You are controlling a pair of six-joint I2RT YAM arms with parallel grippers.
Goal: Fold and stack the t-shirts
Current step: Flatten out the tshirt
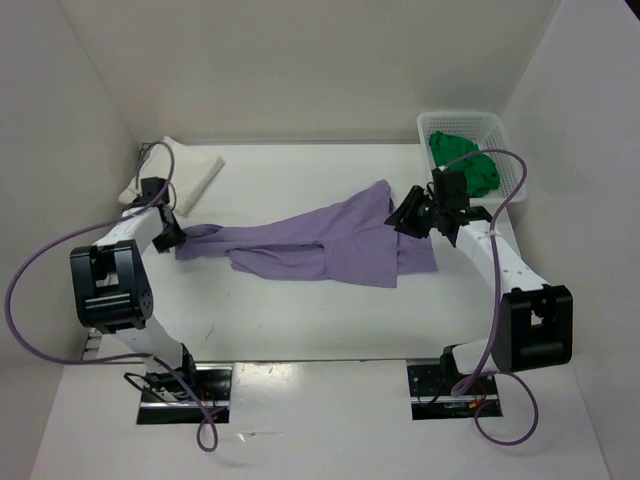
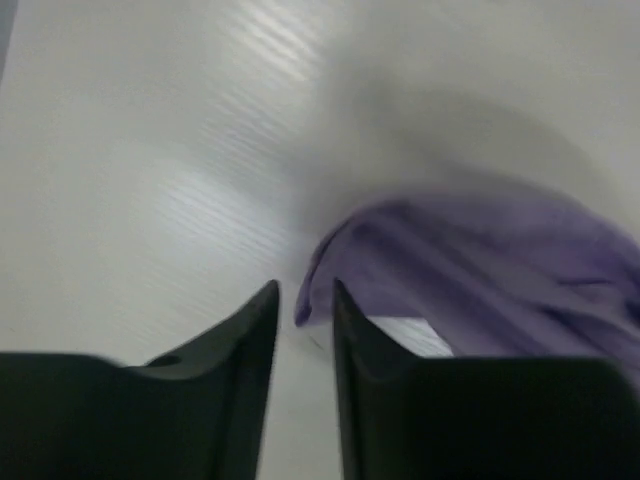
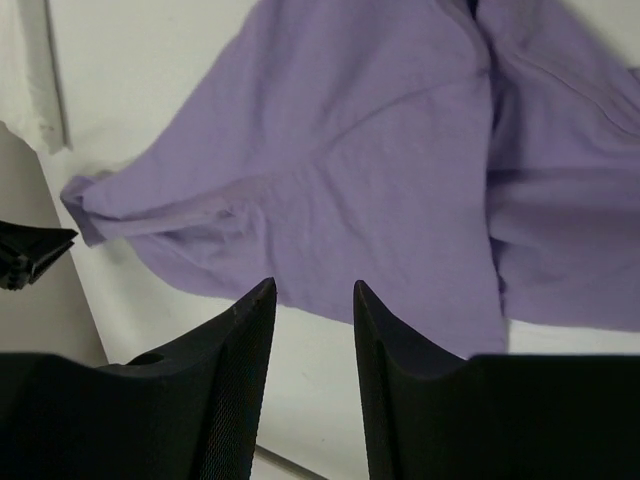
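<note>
Two grippers worked over one white counter (image 1: 300, 325), and three shirts were in sight. The left gripper (image 2: 305, 300) stood with its jaws narrowly apart, bare counter showing in the gap and nothing gripped. The right gripper (image 3: 312, 295) hung with its jaws somewhat wider, also holding nothing.

Just ahead of the left gripper's tips, slightly to their right, lay a bunched corner of the pale lilac-purple cloth t-shirt (image 1: 330, 245); whether it touched a fingertip could not be told. That one shirt stretched crumpled across the counter from the left gripper to below the right gripper, whose tips hovered over the shirt's right part with cloth below them.

Nearer than both grippers the counter lay open as far as the arm bases.

Beyond the left gripper, against the far left wall, rested one folded white cloth t-shirt (image 1: 185, 170), close to the gripper but apart from the purple shirt. Beyond the right gripper, in the far right corner, stood one white plastic lattice basket (image 1: 470, 122) with one bright green t-shirt (image 1: 462, 160) heaped inside.
</note>
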